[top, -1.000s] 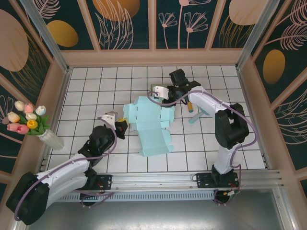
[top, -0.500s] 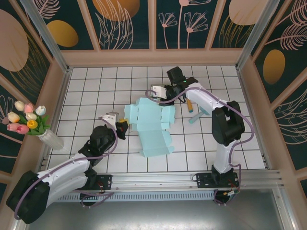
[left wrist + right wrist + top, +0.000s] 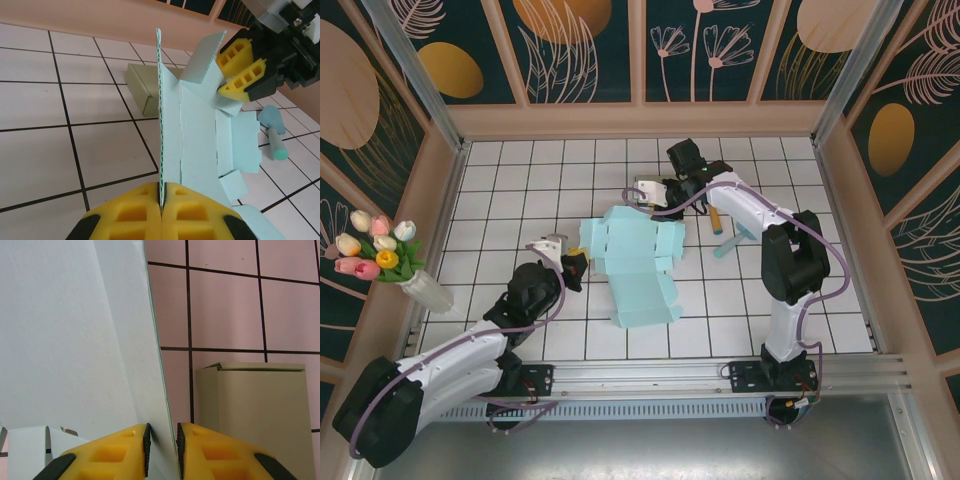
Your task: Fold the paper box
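The light blue paper box (image 3: 635, 265) lies partly unfolded on the tiled table (image 3: 520, 180). My left gripper (image 3: 578, 268) is shut on its left side panel, which stands on edge between the yellow pads (image 3: 163, 192). My right gripper (image 3: 642, 200) is at the box's far end. Its pads (image 3: 162, 437) are still part open around the edge of a far flap (image 3: 75, 340). In the left wrist view that flap (image 3: 205, 55) stands tilted up beside the right gripper (image 3: 221, 75). The box's middle panel (image 3: 195, 135) lies flat between the two grippers.
A small tan carton (image 3: 255, 410) sits just beyond the far flap, close to the right fingers (image 3: 142, 87). A teal marker (image 3: 730, 243) lies right of the box. A vase of tulips (image 3: 380, 255) stands at the left wall.
The right gripper's jaws have narrowed around the far flap, and the arm has shifted a little to the left. The left gripper has kept its hold and place.
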Controlling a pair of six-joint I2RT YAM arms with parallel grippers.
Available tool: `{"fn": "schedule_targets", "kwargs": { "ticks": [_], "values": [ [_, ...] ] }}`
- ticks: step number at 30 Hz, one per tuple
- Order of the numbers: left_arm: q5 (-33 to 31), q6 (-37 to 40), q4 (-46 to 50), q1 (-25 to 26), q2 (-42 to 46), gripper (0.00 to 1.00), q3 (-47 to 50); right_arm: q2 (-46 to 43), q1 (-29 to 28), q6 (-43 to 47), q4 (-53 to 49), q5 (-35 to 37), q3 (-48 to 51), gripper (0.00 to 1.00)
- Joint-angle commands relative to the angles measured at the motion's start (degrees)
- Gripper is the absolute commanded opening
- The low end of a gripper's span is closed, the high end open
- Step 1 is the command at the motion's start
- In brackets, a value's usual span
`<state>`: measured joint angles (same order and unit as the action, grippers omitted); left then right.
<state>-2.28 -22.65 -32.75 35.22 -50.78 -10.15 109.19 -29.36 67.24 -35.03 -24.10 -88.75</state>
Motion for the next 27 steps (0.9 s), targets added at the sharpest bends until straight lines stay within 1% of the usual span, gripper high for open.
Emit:
{"fn": "schedule_targets", "kwargs": {
  "ticks": [1, 7, 14, 24, 25, 27],
  "values": [
    [-0.8, 0.6, -1.8, 0.3, 1.5, 0.0, 0.4, 0.3, -0.5, 1.1, -2.7, -2.5, 0.1, 0.25],
    [-1.1, 0.5, -1.7, 0.3, 1.4, 0.0, 0.4, 1.3, -0.4, 1.0, -2.9, -2.4, -0.1, 0.26],
    [-0.8, 0.4, -1.7, 0.3, 1.4, 0.0, 0.5, 1.4, 0.1, 1.2, -3.4, -2.2, -0.1, 0.29],
    [-1.2, 0.5, -1.6, 0.3, 1.5, 0.0, 0.3, 1.1, 0.7, 1.1, -3.6, -2.3, 0.8, 0.28],
    [-1.3, 0.5, -1.6, 0.3, 1.5, 0.0, 0.3, 1.2, 0.7, 1.1, -3.7, -2.4, 1.0, 0.28],
    [-1.6, 0.4, -1.5, 0.3, 1.3, 0.0, 0.2, 1.2, 0.9, 1.2, -3.8, -2.4, 1.0, 0.16]
  ]
}}
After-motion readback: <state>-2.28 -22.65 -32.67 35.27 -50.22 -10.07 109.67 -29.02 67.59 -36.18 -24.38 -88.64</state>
